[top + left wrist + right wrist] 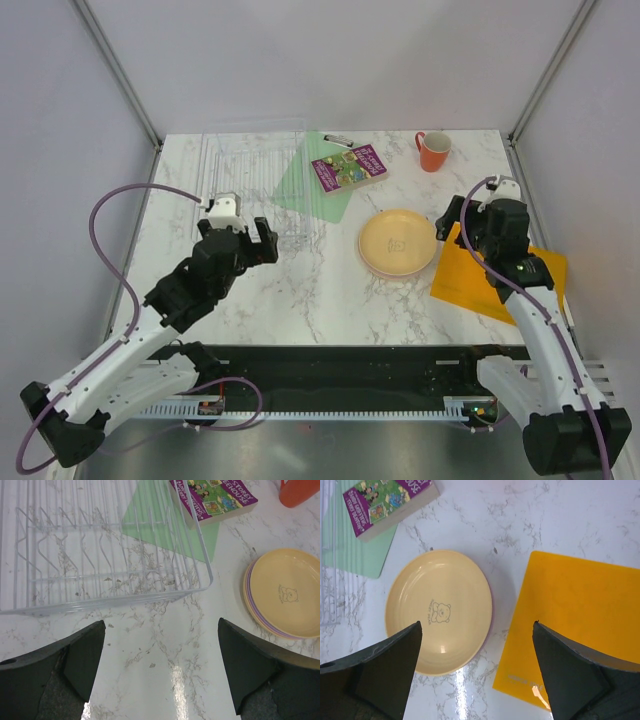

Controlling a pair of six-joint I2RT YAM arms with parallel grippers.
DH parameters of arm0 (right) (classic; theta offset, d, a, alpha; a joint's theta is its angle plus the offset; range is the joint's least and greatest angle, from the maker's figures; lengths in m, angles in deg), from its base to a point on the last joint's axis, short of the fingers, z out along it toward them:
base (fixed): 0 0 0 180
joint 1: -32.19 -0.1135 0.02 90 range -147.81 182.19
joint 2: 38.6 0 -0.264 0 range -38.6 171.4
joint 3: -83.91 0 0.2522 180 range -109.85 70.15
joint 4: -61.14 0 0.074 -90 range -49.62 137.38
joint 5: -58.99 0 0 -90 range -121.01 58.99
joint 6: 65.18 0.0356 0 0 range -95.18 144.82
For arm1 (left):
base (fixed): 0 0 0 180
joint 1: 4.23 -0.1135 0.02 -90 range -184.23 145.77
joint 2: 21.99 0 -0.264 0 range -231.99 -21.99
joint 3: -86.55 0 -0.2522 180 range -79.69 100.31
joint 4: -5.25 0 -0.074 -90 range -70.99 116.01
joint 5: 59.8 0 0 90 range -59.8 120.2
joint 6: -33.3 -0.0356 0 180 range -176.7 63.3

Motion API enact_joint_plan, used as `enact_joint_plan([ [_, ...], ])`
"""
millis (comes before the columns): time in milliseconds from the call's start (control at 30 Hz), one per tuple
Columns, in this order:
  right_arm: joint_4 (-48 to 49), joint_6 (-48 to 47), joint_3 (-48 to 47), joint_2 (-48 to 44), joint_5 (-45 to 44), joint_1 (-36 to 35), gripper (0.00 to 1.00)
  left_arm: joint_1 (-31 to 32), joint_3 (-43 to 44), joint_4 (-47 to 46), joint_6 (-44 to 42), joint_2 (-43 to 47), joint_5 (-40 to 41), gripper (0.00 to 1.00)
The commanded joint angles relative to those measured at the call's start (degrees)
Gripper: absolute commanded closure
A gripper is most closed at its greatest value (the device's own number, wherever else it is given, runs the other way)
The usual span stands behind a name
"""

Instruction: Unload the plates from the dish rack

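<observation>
Yellow-orange on top, stacked round glossy plates (438, 611) lie beneath the wide right claw (476, 627); the clear plastic dish rack (100, 555) sits empty ahead of the wide left claw (161, 625). Retreating low risks nudging them.

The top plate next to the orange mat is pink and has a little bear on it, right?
Not quite. The top plate is yellow, not pink, as the right wrist view shows. It does have a little bear on it, and it does lie next to the orange mat.
</observation>
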Motion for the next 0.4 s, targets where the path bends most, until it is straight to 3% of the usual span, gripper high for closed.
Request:
enact_joint_plan([
  [0, 1.77, -1.17, -0.76, -2.37, -3.35, -0.01, 0.02, 0.14, 4.81, -2.63, -6.38, 0.92, 3.37, 0.00],
  [167, 3.61, -1.26, 1.17, -5.96, -4.22, 0.16, 0.02, 0.14, 6.31, -2.81, -7.26, 1.53, 8.71, 0.00],
  [367, 5.63, -1.43, 2.05, -8.70, -5.55, 0.08, 0.02, 0.14, 6.93, -3.60, -12.35, 3.02, 8.38, 0.00],
])
